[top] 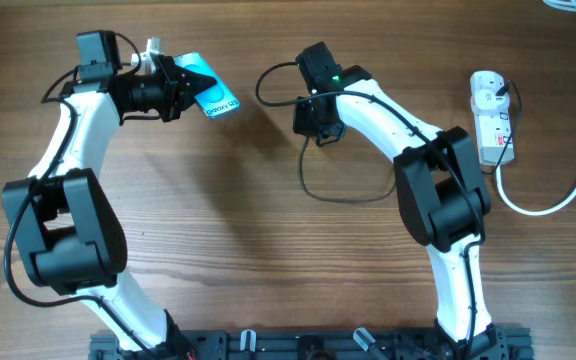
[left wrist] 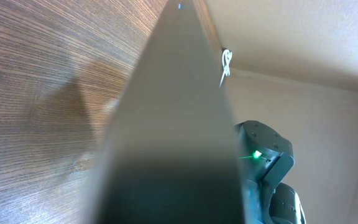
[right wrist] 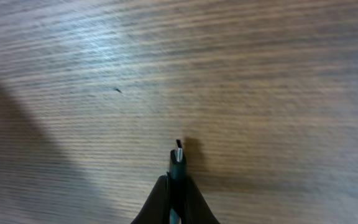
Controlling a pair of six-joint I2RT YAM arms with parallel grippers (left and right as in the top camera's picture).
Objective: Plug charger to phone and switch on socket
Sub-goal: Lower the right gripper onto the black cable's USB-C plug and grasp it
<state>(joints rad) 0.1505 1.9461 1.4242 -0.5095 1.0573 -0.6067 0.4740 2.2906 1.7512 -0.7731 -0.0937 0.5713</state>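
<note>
Overhead light was even and soft; faint shadows lay on the table [top: 268,260]. Close before the left lens, the phone [left wrist: 166,137] was a dark, blurred wedge. Ahead-left of the right gripper [right wrist: 177,190], glare paled the wood; the charger [right wrist: 178,154] tip stayed sharp, with a small shadow beside it.

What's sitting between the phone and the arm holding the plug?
Overhead, just bare table and a black cable loop beside the right end effector.
</note>
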